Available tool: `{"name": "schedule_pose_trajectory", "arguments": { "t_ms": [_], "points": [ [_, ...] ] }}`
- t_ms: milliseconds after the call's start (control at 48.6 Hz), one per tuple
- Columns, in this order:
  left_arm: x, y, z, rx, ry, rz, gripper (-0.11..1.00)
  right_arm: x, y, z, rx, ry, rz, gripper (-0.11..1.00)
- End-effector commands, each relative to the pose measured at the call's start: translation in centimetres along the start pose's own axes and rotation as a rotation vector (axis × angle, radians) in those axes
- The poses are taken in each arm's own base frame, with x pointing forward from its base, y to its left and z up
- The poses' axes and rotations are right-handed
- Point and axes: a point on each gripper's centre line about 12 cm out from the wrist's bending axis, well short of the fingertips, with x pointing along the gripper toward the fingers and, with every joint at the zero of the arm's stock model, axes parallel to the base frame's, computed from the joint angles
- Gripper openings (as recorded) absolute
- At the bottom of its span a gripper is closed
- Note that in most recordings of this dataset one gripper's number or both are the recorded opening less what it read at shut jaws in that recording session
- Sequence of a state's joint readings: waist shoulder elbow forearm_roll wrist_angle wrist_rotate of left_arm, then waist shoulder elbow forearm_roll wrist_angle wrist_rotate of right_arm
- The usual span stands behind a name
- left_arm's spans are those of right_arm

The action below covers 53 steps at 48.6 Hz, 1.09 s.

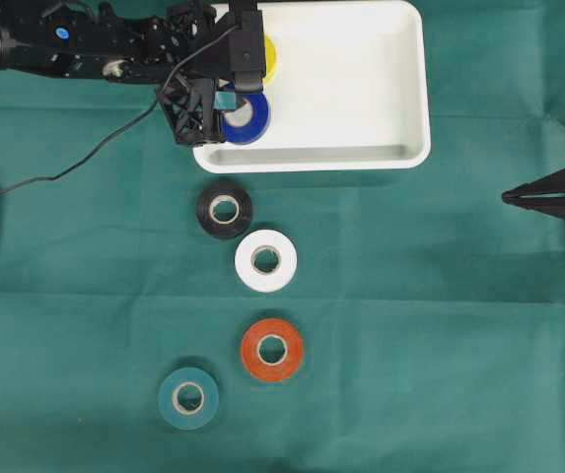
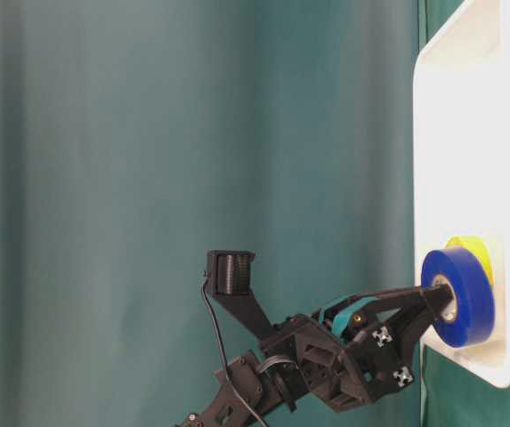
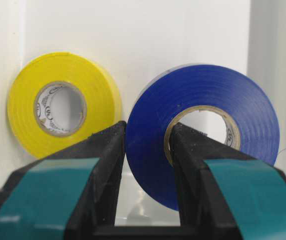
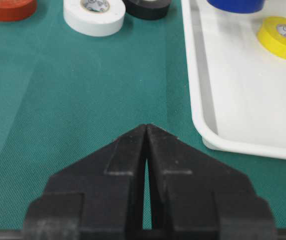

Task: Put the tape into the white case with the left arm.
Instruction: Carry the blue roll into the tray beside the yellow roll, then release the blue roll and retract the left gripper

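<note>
The shallow white case [image 1: 361,89] with rounded corners holds a yellow tape roll [image 1: 267,56], while the teal-banded left gripper [image 3: 147,145] pinches the glossy blue tape roll [image 3: 207,125] through its cardboard core, over the case's left end.

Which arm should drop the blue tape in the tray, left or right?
Left. Its gripper is shut on the blue tape, over the white case beside the yellow tape. The right gripper sits shut, empty, off to the side.
</note>
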<state>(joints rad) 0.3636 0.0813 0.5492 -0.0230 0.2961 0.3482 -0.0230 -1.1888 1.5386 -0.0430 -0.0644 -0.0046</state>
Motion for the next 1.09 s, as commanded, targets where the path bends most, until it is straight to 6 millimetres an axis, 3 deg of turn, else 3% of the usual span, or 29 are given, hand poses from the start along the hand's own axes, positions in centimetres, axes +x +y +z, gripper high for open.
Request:
{"name": "schedule_pose_trajectory", "arguments": {
  "t_ms": [0, 206, 288, 452, 617, 1069],
  "points": [
    [-0.7, 0.5, 1.0, -0.003, -0.037, 0.016, 0.27, 0.1, 0.0, 0.5, 0.0, -0.015, -0.001, -0.09],
    [-0.9, 0.4, 0.5, -0.005, -0.031, 0.015, 0.85, 0.1, 0.0, 0.4, -0.001, -0.014, -0.001, -0.09],
    [-1.1, 0.4, 0.4, -0.006, -0.032, 0.015, 0.98, 0.1, 0.0, 0.4, -0.001, -0.014, -0.001, -0.09],
    [-2.0, 0.3, 0.2, -0.011, -0.04, 0.016, 0.98, 0.1, 0.0, 0.4, -0.003, -0.014, -0.001, -0.09],
    [-4.2, -0.7, -0.3, -0.003, -0.067, 0.011, 0.98, 0.1, 0.0, 0.5, -0.001, -0.015, -0.001, -0.09],
    [-10.6, -7.5, -2.9, 0.057, -0.171, -0.094, 0.98, 0.1, 0.0, 0.5, -0.001, -0.015, -0.001, -0.09]
  ]
}}
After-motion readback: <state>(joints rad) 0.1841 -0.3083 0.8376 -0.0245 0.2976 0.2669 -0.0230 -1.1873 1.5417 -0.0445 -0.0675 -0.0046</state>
